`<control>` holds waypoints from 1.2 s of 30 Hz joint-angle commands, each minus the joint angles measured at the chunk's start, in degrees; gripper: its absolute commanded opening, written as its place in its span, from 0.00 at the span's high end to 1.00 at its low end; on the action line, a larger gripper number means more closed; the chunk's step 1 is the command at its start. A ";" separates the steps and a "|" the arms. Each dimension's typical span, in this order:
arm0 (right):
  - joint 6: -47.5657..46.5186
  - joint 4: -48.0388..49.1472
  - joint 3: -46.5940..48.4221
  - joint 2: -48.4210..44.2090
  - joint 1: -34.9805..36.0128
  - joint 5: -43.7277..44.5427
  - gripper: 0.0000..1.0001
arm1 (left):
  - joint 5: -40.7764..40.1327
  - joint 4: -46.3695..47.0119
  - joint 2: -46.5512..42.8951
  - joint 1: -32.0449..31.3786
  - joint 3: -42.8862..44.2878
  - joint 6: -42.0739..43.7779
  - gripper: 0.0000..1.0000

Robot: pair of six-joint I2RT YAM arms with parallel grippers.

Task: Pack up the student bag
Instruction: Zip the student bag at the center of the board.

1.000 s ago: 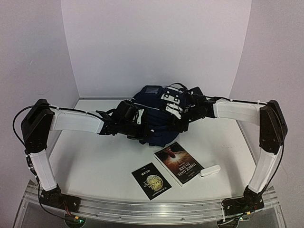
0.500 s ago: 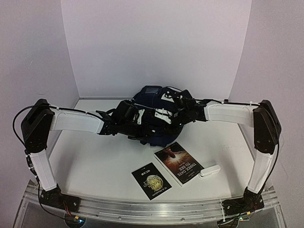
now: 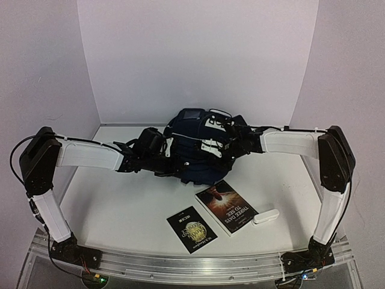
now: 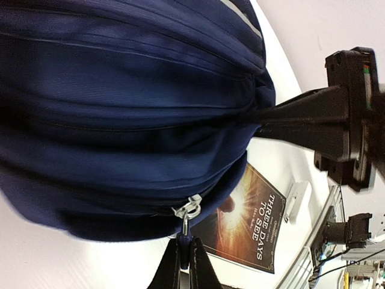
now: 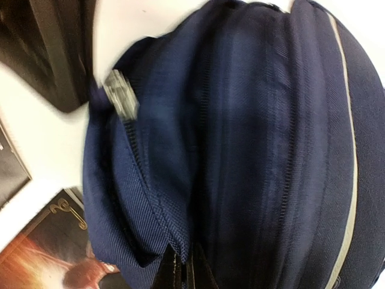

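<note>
The step in hand looks like opening the zip: the left hand is pinched shut on the zip pull right at its fingertips. The right hand is pressed together on a fold of the backpack, which lies between the two hands on the bench. Next, as I judge it, the left must draw the pull along the seam while the right keeps the cloth taut. The large book and small book wait unpacked behind both hands, toward the arm bases.
</note>
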 commanded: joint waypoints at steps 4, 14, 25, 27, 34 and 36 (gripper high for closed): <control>-2.73 0.26 1.25 -1.24 -10.85 4.50 1.00 | -3.09 -1.55 -4.78 1.52 -1.26 -0.35 1.00; 0.55 1.45 3.29 -2.63 -9.39 1.26 0.50 | 3.98 3.40 1.21 -0.94 5.05 0.15 1.00; 3.93 -0.75 -0.71 -6.91 -1.98 -1.69 0.42 | 2.89 5.35 0.43 -1.03 2.34 -0.03 1.00; 3.74 -0.84 -0.75 -5.71 -0.90 -1.45 0.42 | 2.41 5.33 0.45 -1.04 1.82 -0.03 1.00; 5.93 -0.76 1.76 -0.39 0.83 -4.57 0.43 | 3.45 7.73 1.57 -0.77 1.02 -0.63 1.00; 5.59 -0.56 1.54 -0.01 1.69 -5.09 0.43 | 4.47 8.80 1.97 -0.61 0.84 -1.05 1.00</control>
